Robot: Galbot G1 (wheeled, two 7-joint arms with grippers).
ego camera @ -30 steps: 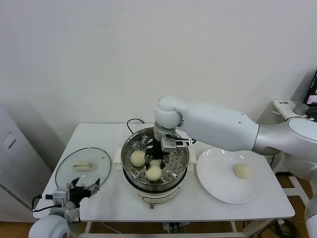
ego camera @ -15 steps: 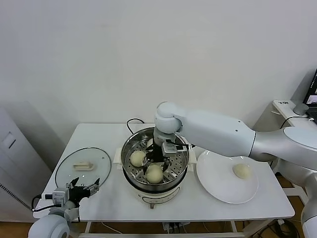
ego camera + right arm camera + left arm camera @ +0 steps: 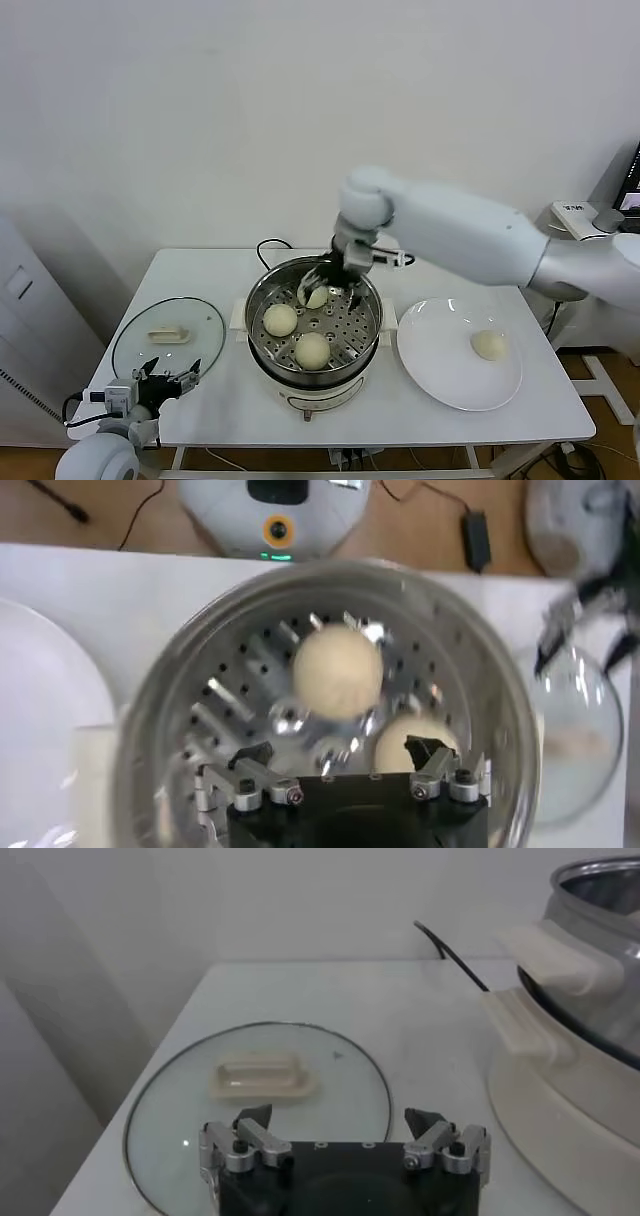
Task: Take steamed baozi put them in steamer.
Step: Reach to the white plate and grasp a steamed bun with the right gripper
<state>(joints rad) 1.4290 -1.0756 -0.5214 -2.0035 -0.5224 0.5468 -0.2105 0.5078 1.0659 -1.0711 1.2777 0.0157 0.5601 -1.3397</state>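
Left gripper (image 3: 168,378): idling wide open, empty, at the table's near left corner.
Steamer (image 3: 262,300): holding three baozi (image 3: 312,349).
Plate (image 3: 440,372): carrying one bun (image 3: 488,345).
Right gripper (image 3: 333,282): hovering spread open, empty, over the rear bun (image 3: 317,297).

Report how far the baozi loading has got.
Done: three baozi lie on the perforated tray of the steamer. In hand: nothing; the right gripper hangs over the back bun, jaws open and empty. Left: one baozi on the white plate. The left gripper waits open by the glass lid.
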